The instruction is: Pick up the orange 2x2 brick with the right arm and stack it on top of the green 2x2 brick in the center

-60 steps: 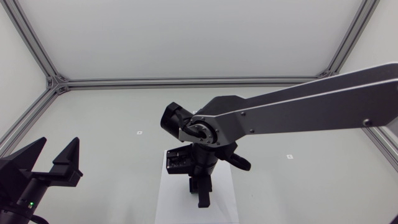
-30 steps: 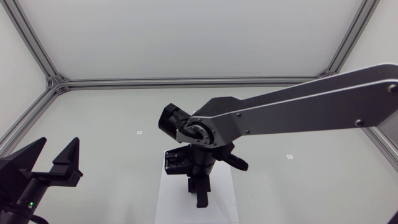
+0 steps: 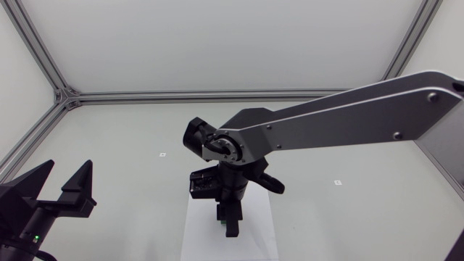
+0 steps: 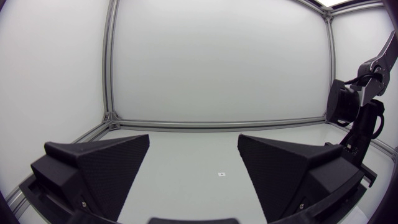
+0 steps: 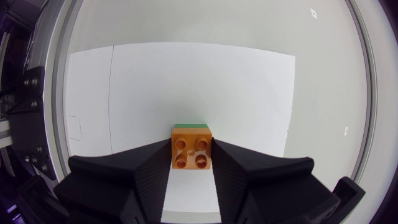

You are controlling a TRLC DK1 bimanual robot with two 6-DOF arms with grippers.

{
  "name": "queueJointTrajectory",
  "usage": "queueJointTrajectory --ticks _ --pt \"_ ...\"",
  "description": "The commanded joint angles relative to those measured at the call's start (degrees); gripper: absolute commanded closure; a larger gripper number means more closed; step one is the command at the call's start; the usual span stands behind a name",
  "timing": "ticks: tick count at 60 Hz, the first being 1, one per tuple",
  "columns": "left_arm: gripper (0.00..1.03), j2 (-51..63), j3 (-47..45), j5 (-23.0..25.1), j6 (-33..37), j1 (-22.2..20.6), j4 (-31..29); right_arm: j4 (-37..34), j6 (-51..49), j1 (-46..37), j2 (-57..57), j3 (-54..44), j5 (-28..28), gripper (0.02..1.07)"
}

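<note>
The right gripper (image 5: 191, 147) clasped the four-studded orange 2x2 brick (image 5: 191, 155) between matte wedge fingers. The green 2x2 brick (image 5: 191, 125) edged out just ahead, over a smooth white sheet (image 5: 186, 74). The left gripper (image 4: 193, 152) gaped wide.

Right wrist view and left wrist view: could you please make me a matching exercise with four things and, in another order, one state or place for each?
1 orange brick
2 green brick
3 left gripper
4 white sheet

A open, holding nothing
B gripped between the right gripper's fingers
C only a thin strip shows, just beyond the orange brick
D flat on the table, below the bricks

Pairs: 1-B, 2-C, 3-A, 4-D
</note>
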Motion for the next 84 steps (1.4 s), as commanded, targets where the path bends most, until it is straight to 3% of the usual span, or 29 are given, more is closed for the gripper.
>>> queueJointTrajectory --ticks 1,84 --pt "0.04 -0.32 -2.35 0.16 0.42 0.13 -0.65 0.08 0.48 -0.49 4.07 -3.9 0.56 0.79" --pt "0.04 -0.32 -2.35 0.16 0.33 0.13 -0.65 0.52 4.17 0.92 -0.94 -4.61 0.83 0.79"
